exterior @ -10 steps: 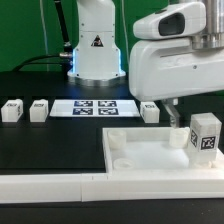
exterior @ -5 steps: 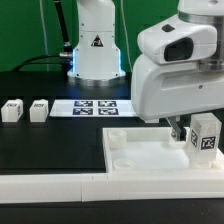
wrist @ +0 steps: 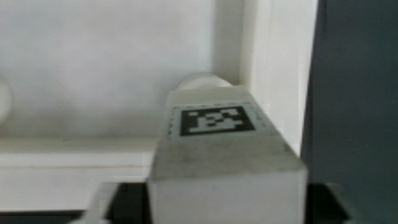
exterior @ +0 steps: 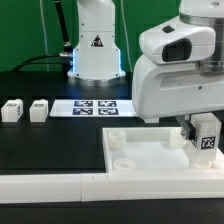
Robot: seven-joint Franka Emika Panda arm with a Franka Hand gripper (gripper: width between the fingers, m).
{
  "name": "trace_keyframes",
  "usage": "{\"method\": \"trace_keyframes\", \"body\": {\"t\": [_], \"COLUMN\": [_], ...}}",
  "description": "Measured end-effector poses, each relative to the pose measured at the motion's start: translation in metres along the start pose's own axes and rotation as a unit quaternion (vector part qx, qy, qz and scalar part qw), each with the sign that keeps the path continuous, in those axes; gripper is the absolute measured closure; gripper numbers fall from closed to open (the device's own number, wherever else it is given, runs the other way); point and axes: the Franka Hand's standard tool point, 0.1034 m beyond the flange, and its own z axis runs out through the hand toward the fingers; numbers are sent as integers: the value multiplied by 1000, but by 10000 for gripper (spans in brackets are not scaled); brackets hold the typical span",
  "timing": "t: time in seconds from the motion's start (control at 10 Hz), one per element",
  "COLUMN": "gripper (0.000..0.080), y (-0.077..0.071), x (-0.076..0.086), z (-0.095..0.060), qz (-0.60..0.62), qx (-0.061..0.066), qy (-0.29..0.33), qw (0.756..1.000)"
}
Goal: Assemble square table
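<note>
The square table top, a white tray with a raised rim and round corner sockets, lies at the front. It fills the background of the wrist view. A tagged white leg block stands upright at its corner on the exterior view's right. My gripper has come down around this block. In the wrist view the block fills the gap between the dark fingers, and the gripper is closing on it. Two more leg blocks stand on the exterior view's left.
The marker board lies flat in front of the robot base. A long white bar-shaped wall runs along the front edge. My arm's white housing hides the area behind the table top on the exterior view's right.
The arm has come down, bringing the fingers around the leg block. It now hides the leg block that showed behind the table top.
</note>
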Motion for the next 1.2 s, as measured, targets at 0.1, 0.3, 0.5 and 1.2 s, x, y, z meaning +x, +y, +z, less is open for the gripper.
{"method": "trace_keyframes", "body": {"t": [0.1, 0.3, 0.5, 1.2], "gripper": [510, 509, 509, 509], "y": [1, 2, 5, 15], "x": [0, -3, -7, -11], "z": [0, -1, 0, 2], "qz": [40, 134, 279, 557], "qx": [0, 1, 15, 69], "qy": [0, 20, 48, 35], "qw": [999, 991, 959, 827]}}
